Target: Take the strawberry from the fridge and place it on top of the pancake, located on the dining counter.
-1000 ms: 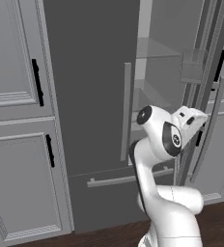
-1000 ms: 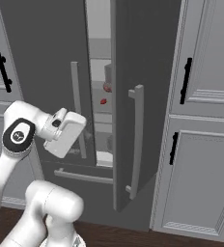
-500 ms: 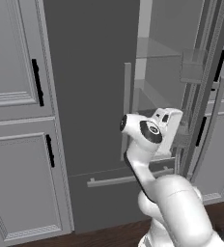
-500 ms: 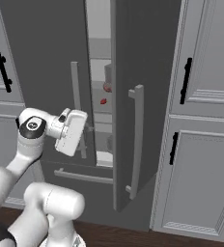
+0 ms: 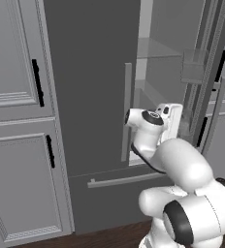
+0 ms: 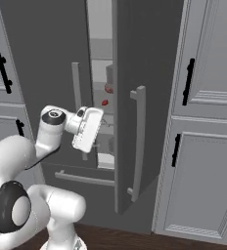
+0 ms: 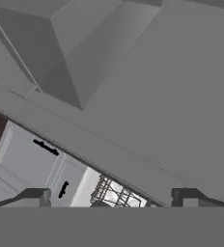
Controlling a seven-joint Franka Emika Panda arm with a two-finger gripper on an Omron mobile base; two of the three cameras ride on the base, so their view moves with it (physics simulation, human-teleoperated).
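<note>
The fridge [image 5: 90, 97] stands in front of me with its right door [image 6: 127, 122] swung out toward me. In the gap between the doors a small red strawberry [image 6: 104, 102] lies on a pale shelf, with another reddish thing just above it. My gripper [image 6: 89, 128] hangs left of and a little below the strawberry, in front of the gap and apart from it. The left base view has the gripper [image 5: 170, 117] at the edge of the open compartment. In the hand view my gripper [image 7: 111, 197] is open and holds nothing. The pancake and the dining counter are out of view.
Light grey panelled cabinets with short black handles flank the fridge [image 5: 17, 97] [image 6: 208, 122]. The open door's long bar handle [image 6: 140, 141] stands right of my hand. A drawer handle [image 5: 124, 180] runs below. Clear door bins [image 5: 194, 72] sit at the right.
The arm has folded and swung the hand closer to the gap between the fridge doors. The jaws have stayed open.
</note>
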